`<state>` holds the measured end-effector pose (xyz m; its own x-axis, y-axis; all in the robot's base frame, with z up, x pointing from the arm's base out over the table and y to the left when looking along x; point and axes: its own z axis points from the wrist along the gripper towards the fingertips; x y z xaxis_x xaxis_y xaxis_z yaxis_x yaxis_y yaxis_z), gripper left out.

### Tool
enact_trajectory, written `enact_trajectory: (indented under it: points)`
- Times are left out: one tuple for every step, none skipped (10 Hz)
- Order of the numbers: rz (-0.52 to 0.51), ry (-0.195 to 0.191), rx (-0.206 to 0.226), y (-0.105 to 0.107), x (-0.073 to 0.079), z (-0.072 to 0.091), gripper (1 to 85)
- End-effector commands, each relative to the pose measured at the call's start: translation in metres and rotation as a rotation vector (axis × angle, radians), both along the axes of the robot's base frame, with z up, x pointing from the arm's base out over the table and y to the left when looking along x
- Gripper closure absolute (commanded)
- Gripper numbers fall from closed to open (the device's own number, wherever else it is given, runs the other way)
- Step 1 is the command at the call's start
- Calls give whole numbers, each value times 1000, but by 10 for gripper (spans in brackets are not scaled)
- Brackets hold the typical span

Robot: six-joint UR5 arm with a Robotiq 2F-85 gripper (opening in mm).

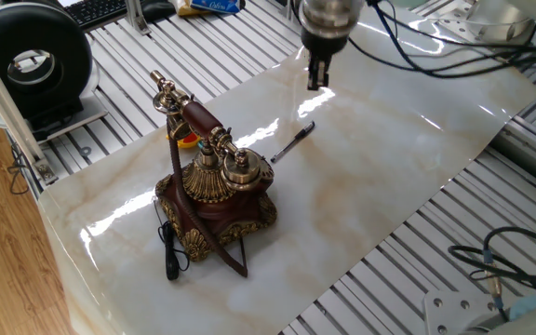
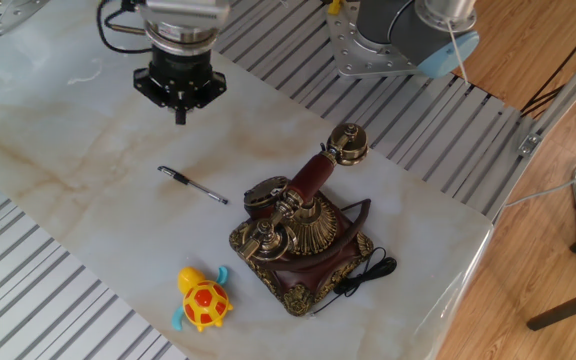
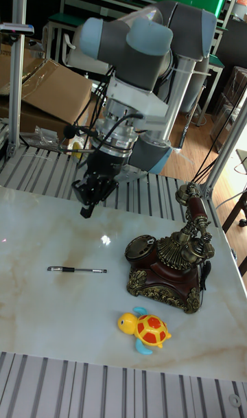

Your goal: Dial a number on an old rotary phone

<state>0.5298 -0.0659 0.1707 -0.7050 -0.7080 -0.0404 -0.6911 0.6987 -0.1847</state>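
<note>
A pale marble surface (image 2: 58, 190) carries the old rotary phone (image 2: 303, 235), which stands upright with its handset on the cradle. The end effector (image 2: 180, 116) hangs above the surface well apart from the phone, fingers drawn together and gripping nothing. A pen (image 2: 192, 185) lies between them; a toy turtle (image 2: 202, 299) sits beside the phone.

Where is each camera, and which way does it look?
One fixed view: high at the phone's cord side, looking down across the table; only the gripper and wrist show.
The other fixed view: high on the opposite side, by the turtle, facing the arm's base; gripper at top.
Tall fixed view: lower, at the table's edge, facing the whole arm, gripper above the pen.
All share phone, pen and gripper.
</note>
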Motion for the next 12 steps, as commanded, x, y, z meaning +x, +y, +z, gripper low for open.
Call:
enact_trajectory:
  points:
    - [-62, -90, 24, 0, 24, 13, 843]
    - [-57, -109, 19, -11, 29, 14, 843]
    - [-79, -101, 55, -9, 38, 12, 843]
    - [-136, -110, 62, -10, 47, 10, 843]
    - [-173, -97, 8, -21, 47, 7, 843]
    - [-198, -82, -6, -24, 42, 3, 843]
    - [-227, -86, -6, -27, 40, 4, 843]
    - [-312, -120, 29, -26, 42, 3, 843]
    - [-410, -112, 59, -25, 36, -3, 843]
    - [-483, -77, 57, -27, 25, -12, 843]
    - [-522, -42, 78, -22, 17, -20, 843]
    - [-543, -22, 92, -17, 14, -25, 843]
